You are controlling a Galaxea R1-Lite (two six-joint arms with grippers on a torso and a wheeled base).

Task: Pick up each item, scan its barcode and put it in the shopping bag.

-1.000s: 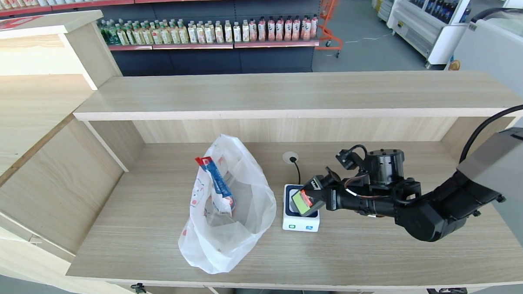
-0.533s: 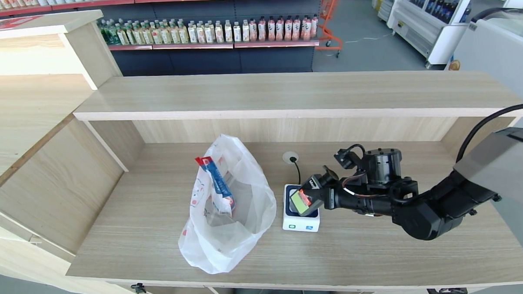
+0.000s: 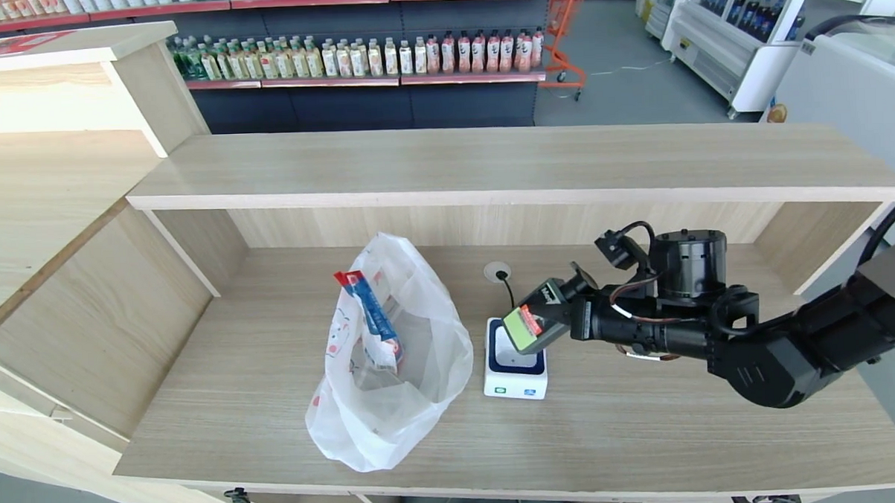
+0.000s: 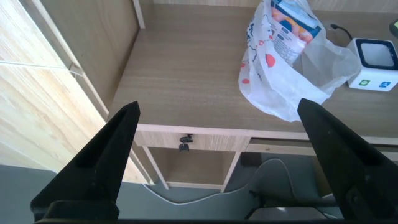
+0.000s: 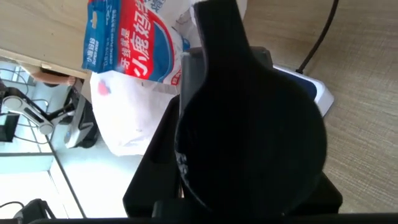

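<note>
My right gripper (image 3: pixel 530 327) is shut on a small green item with a red label (image 3: pixel 522 329), tilted and held just above the white barcode scanner (image 3: pixel 515 382). In the right wrist view the item (image 5: pixel 255 149) is a dark round shape over the scanner (image 5: pixel 316 93). To the scanner's left stands the open white shopping bag (image 3: pixel 421 357), and a blue and red packet (image 3: pixel 371 314) sticks out of it. My left gripper (image 4: pixel 217 109) hangs open off the counter's front left, with the bag (image 4: pixel 280 81) and scanner (image 4: pixel 373 62) beyond it.
A black cable (image 3: pixel 507 290) runs from the scanner to a round port (image 3: pixel 497 269) in the counter. A raised wooden ledge (image 3: pixel 519 167) borders the back and a side wall (image 3: pixel 100 316) the left. Bare counter (image 3: pixel 647 431) lies in front of the scanner.
My right arm has lifted the green item up and a little to the right, away from the scanner's face. The bag and scanner have not moved.
</note>
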